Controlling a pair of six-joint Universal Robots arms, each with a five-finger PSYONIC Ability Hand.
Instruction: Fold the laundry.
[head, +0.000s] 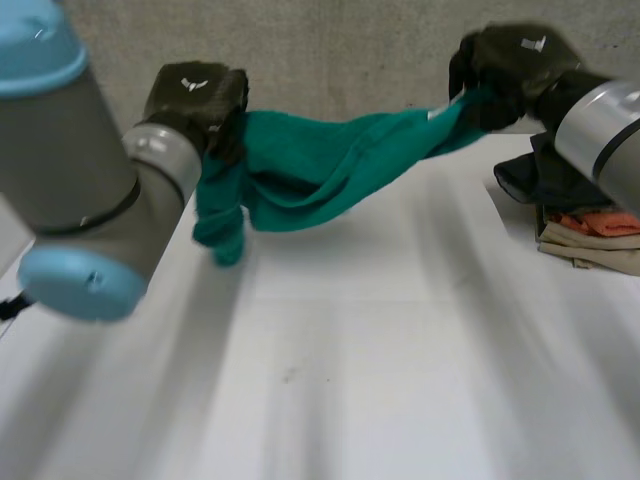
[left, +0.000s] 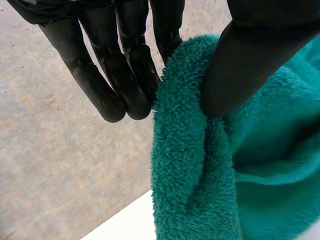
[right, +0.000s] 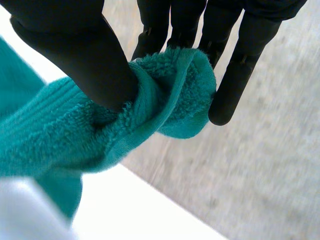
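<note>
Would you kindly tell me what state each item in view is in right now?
teal towel: held up between both hands, sagging in the middle.
left hand: shut, pinching one end of the towel.
right hand: shut, pinching the other end.
clothes pile: stacked at the table's right side.

No text, number or brand can be read anywhere. The left hand (head: 195, 95) and the right hand (head: 512, 60) each carry a small white mark on the back, seen in the head view, too blurred to make out as letters or a logo.
</note>
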